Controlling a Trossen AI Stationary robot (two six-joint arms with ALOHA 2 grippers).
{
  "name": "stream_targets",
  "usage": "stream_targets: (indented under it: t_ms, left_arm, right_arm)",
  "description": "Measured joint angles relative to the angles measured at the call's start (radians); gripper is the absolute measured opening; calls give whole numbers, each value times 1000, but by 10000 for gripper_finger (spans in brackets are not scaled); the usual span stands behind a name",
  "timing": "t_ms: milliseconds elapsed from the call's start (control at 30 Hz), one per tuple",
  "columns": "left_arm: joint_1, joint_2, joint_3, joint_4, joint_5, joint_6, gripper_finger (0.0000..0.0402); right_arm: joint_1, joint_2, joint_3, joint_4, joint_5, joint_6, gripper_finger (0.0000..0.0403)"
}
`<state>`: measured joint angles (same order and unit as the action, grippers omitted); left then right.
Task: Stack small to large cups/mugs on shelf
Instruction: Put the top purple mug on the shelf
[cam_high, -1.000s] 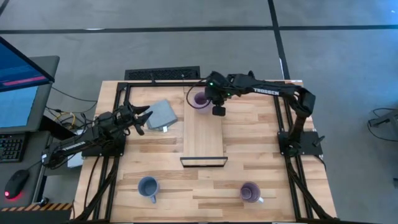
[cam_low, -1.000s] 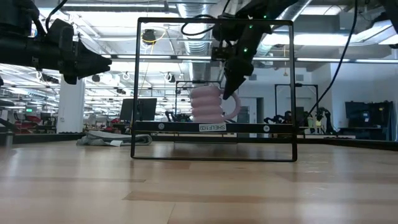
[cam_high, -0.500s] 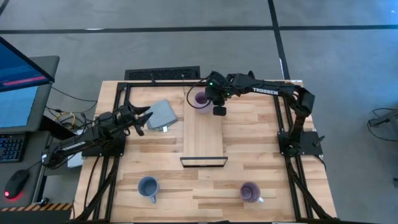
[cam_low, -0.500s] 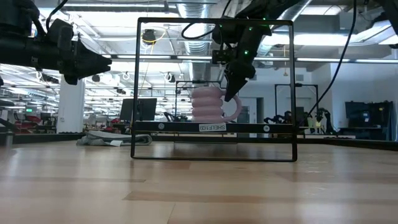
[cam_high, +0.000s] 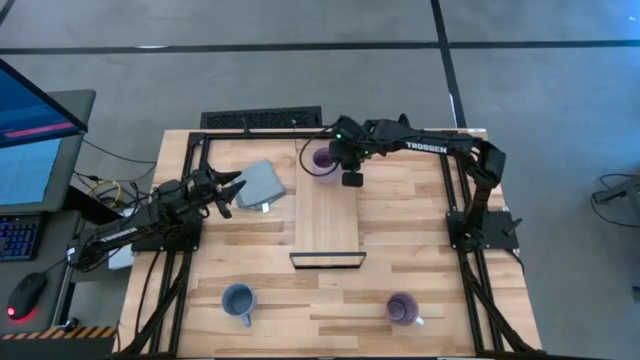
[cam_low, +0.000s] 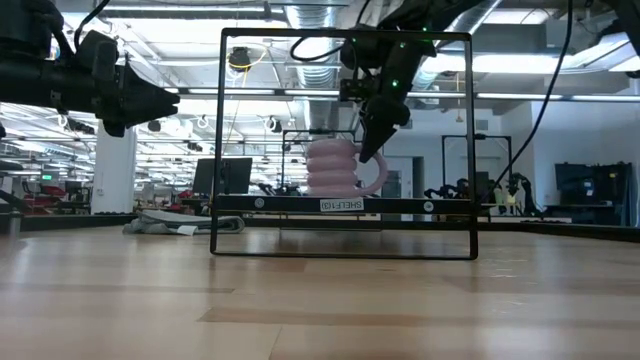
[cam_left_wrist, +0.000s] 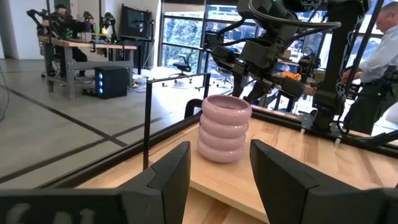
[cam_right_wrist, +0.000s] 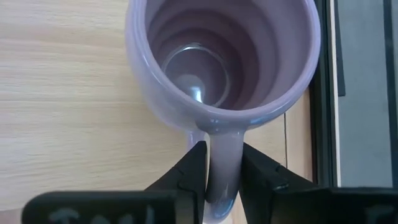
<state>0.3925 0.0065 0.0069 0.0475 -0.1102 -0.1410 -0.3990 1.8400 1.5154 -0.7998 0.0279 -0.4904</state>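
Observation:
A lavender ribbed mug (cam_high: 322, 160) stands upright on its base at the far end of the light-wood shelf (cam_high: 328, 220); it also shows in the low view (cam_low: 333, 167). My right gripper (cam_high: 342, 168) is at the mug's right side, opening around its handle. My left gripper (cam_high: 228, 190) hovers open and empty over the table's left part, beside a grey cloth; in its wrist view its fingers (cam_left_wrist: 168, 171) stand wide apart. A blue mug (cam_high: 238, 300) and a second lavender mug (cam_high: 402, 308) stand on the table near its front edge. My right gripper has the mug's handle (cam_right_wrist: 222, 155) loosely between its two fingers (cam_right_wrist: 194, 168), one on each flat side of the loop. The fingers come from above, pointing down. The mug stands upright with its base on the shelf.
A grey folded cloth (cam_high: 262, 185) lies left of the shelf. A black wire frame (cam_low: 225, 140) rises at the shelf's near end. A dark grille (cam_high: 262, 119) lies at the far edge. Bare tabletop (cam_high: 320, 300) lies between the two front mugs.

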Motion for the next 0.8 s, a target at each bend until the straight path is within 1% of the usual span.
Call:
stream_targets:
  t_ms: [400, 567, 667, 800]
  left_arm:
    - [0, 0, 0, 0, 0, 2, 158]
    - [0, 0, 0, 0, -1, 2, 158]
    - [0, 0, 0, 0, -1, 2, 158]
    - [0, 0, 0, 0, -1, 2, 158]
  right_arm:
    - [12, 0, -1, 25, 3, 1, 97]
    - [12, 0, -1, 30, 54, 1, 98]
    - [12, 0, -1, 31, 58, -4, 106]
    - [12, 0, -1, 31, 59, -5, 133]
